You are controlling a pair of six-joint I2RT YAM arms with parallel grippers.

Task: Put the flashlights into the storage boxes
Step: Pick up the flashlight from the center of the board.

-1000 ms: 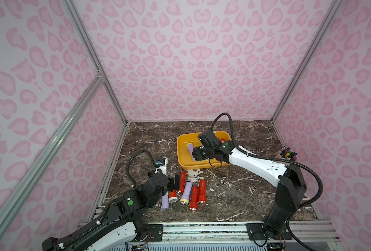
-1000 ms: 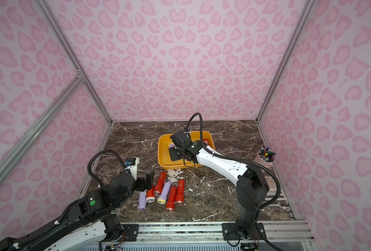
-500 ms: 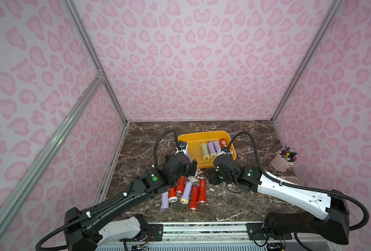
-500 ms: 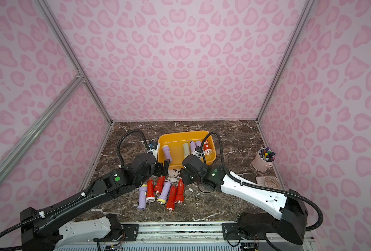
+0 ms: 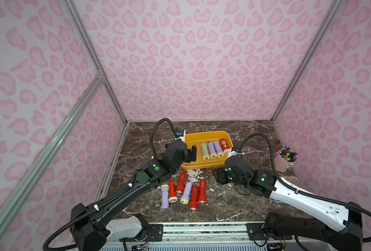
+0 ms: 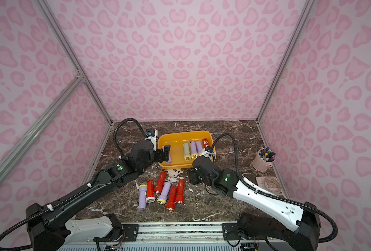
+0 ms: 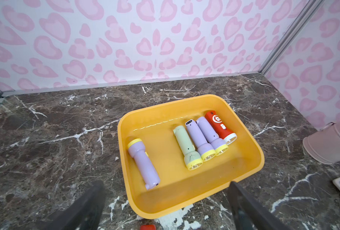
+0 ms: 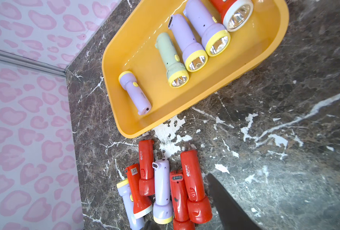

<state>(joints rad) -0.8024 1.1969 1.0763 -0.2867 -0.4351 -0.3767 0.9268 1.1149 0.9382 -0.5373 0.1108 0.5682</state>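
Note:
The yellow storage box [image 5: 204, 133] holds a pale green flashlight [image 5: 204, 151], two lilac ones [image 5: 215, 149] and a red one [image 5: 223, 145] in a row. A further lilac flashlight [image 7: 143, 165] lies loose at its left side. My left gripper [image 5: 191, 153] hangs open over the box's near left corner [image 7: 137, 207], holding nothing. Several red and lilac flashlights [image 5: 185, 192] lie side by side on the marble in front of the box. My right gripper [image 5: 220, 178] is well above the table, just right of that group. It is open and empty.
A pink cup of markers [image 5: 283, 162] stands by the right wall, with a flat pale pad [image 6: 269, 184] on the floor in front of it. Pink patterned walls enclose the marble floor on three sides. The arm bases sit on a rail at the front.
My left arm reached up to the box's left side. My right gripper came away from the box to above the floor in front.

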